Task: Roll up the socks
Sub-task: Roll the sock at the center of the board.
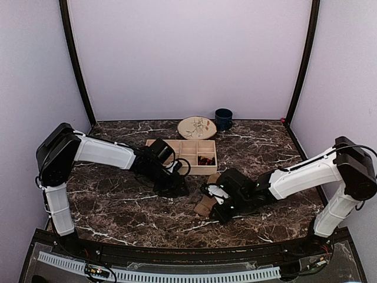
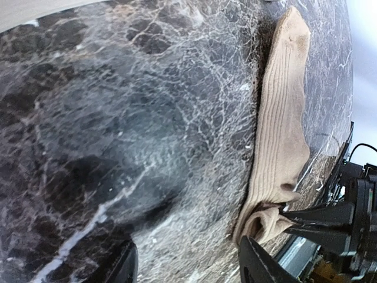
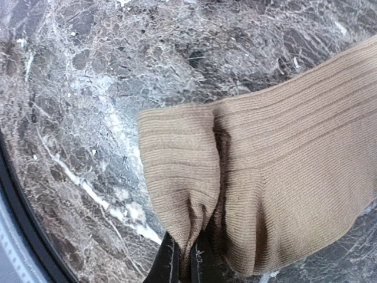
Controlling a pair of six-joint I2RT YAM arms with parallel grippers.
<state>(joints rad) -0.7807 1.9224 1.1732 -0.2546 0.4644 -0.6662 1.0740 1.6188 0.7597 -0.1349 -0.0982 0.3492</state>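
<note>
A tan-brown ribbed sock (image 1: 205,204) lies flat on the dark marble table, right of centre. My right gripper (image 3: 182,254) is shut on the sock (image 3: 283,177) at its near end, pinching the fabric into a raised fold. In the left wrist view the sock (image 2: 283,130) runs along the right side, and the right gripper's black fingers (image 2: 321,219) hold its lower end. My left gripper (image 2: 188,259) is open just left of the sock over bare marble, with nothing between its jaws. From above, the left gripper (image 1: 175,187) sits low, near the table's middle.
A wooden divided box (image 1: 158,143) stands behind the grippers; a small dark and red bundle (image 1: 205,159) lies in one compartment, too small to identify. At the back are a round patterned plate (image 1: 197,127) and a dark blue mug (image 1: 223,118).
</note>
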